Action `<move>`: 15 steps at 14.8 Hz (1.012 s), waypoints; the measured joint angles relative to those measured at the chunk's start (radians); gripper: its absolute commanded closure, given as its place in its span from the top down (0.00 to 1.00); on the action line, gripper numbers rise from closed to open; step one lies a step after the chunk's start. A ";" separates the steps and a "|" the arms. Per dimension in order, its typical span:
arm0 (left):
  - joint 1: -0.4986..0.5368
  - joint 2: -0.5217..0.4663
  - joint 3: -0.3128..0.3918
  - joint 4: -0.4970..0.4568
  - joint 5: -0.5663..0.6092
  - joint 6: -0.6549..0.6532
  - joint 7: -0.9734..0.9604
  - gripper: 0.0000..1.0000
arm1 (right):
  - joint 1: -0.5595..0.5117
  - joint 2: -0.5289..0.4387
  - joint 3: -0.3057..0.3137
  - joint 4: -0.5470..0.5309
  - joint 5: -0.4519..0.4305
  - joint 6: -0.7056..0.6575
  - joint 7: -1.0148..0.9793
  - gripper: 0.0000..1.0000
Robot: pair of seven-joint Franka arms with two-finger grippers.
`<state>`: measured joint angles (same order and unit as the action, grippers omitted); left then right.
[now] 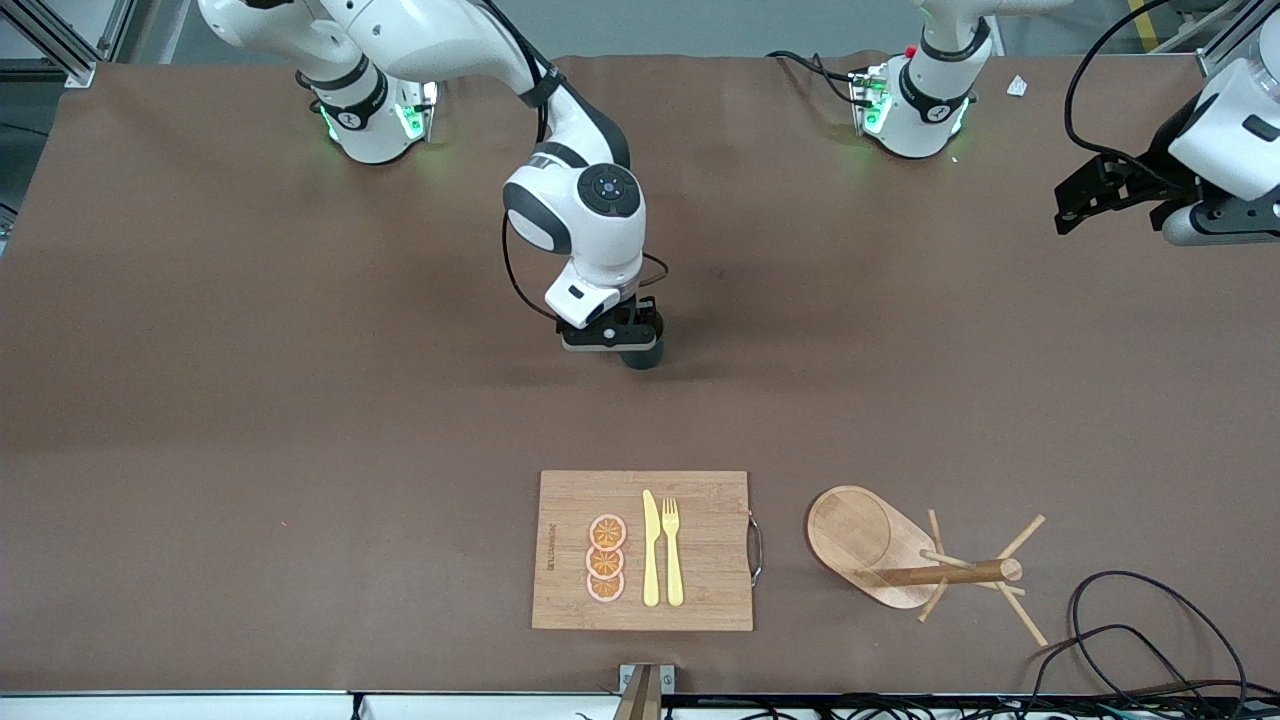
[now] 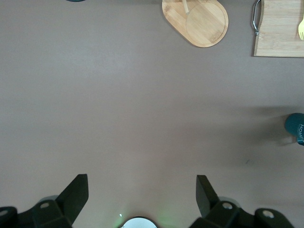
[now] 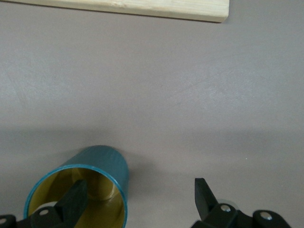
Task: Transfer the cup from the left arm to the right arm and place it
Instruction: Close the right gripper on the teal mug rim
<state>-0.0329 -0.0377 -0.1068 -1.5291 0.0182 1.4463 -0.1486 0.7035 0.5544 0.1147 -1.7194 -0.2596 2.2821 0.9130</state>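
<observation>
The front view looks down from high across the table, facing the bases. The left wrist view hangs high, looking straight down; the right wrist view sits low and close. All share the cutting board.

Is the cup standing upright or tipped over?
Upright: the right wrist view looks down into the cup, showing its round rim and yellow inside, with one finger of the right hand inside it.

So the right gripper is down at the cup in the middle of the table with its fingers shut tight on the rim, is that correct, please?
Not quite: the right gripper is down at the cup, but its fingers are open, one inside the cup and the other well clear outside. The right wrist view shows this.
</observation>
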 measured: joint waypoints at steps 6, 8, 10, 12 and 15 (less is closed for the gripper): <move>0.001 0.000 0.001 0.000 0.000 0.000 0.000 1.00 | 0.010 0.007 0.001 -0.026 0.000 0.042 0.000 0.79; 0.001 0.000 0.001 0.000 0.000 0.000 0.000 1.00 | 0.011 0.016 0.001 -0.031 0.000 0.053 0.000 0.68; 0.001 0.000 0.001 0.000 0.000 0.000 0.000 1.00 | 0.012 0.033 0.001 -0.031 0.000 0.068 0.000 0.50; 0.001 0.000 0.001 0.000 0.000 0.000 0.000 1.00 | 0.012 0.046 0.001 -0.031 0.000 0.077 0.000 0.28; 0.001 0.000 0.001 0.000 0.000 0.000 0.000 1.00 | 0.012 0.049 0.001 -0.031 0.000 0.079 0.002 0.02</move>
<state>-0.0322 -0.0377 -0.1062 -1.5288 0.0182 1.4463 -0.1486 0.7156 0.6037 0.1153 -1.7504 -0.2594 2.3607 0.9149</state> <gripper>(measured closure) 0.000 0.709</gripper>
